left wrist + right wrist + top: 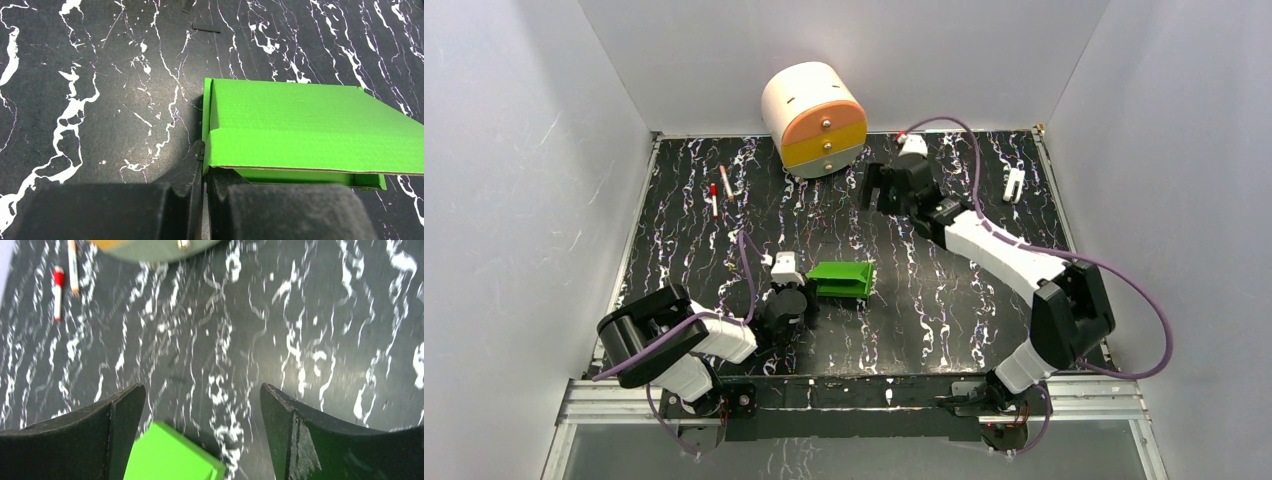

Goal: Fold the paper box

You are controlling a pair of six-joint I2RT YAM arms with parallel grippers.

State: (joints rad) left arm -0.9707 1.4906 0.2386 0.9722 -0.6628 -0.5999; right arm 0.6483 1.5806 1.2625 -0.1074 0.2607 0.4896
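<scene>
- Left gripper: jaws closed tight at the near-left corner of the paper box. One finger is outside the left wall and the other is under the top panel, so it appears to pinch that wall.
- Right gripper: jaws wide, holding nothing, raised over the bench toward its far edge, with the box low between its fingers in its wrist view.
- Step in hand, as judged: closing the top panel.
  - The left pinch should serve as the anchor, kept low and steady so the thin wall does not buckle.
  - The right gripper should come down onto the free right side and press along the crease, not mid-panel.
  - Risk: the light box sliding on the bench, or the card creasing in the wrong place.
- Paper box, whole: bright green thin card, low and rectangular, about midway between the bench's left and right edges and nearer its near edge.
- Top panel: flat, faintly ribbed, with one fold line parallel to its near edge. That edge overhangs, showing its pale cut edge and the interior beneath, so the box seems not yet shut.
- Left wall: narrow upright strip.
</scene>
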